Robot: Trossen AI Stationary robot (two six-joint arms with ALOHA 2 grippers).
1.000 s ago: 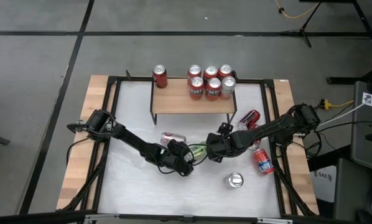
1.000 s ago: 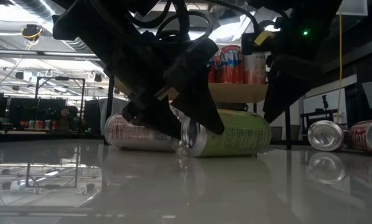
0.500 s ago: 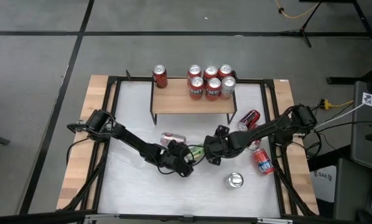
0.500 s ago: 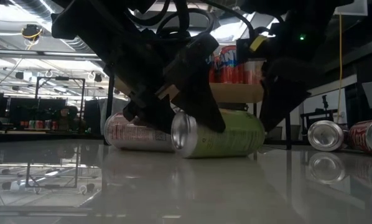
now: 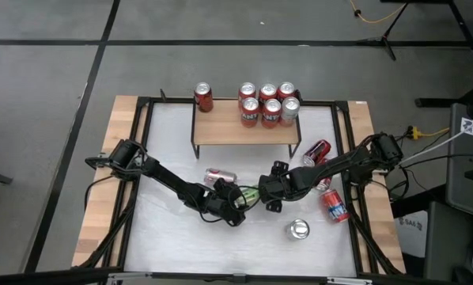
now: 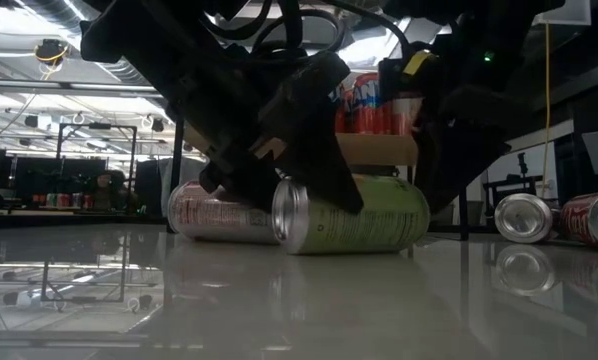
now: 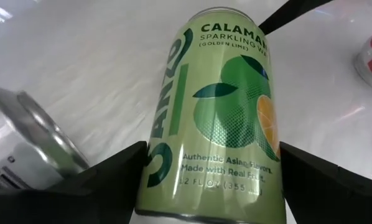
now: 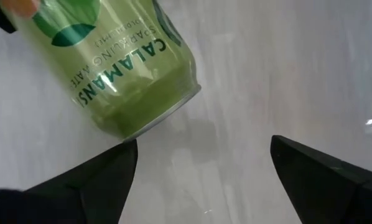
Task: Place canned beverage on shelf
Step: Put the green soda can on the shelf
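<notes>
High view shows the shelf [image 5: 244, 131] carrying seven upright cans [image 5: 268, 104]; several cans lie loose on the table [image 5: 173, 237], so the task is judged partly done, with the green can [image 5: 251, 192] and its neighbours yet to be shelved; the green can lies on its side on the white surface, between the jaws of the left gripper [image 5: 235, 207]; left wrist view shows those jaws spread wide, one finger on each side of the can body [image 7: 214, 118], apparently not clamped; the right gripper [image 5: 271, 195] sits just beyond the can's far end, its jaws apart, with the can's rim [image 8: 120, 74] just ahead of the gap and off to one finger's side rather than inside it; against the frame one second earlier, the green can has rolled slightly in the low view, its silver end [image 6: 289, 214] now turned more toward the camera, and the right gripper has advanced closer to the can.
</notes>
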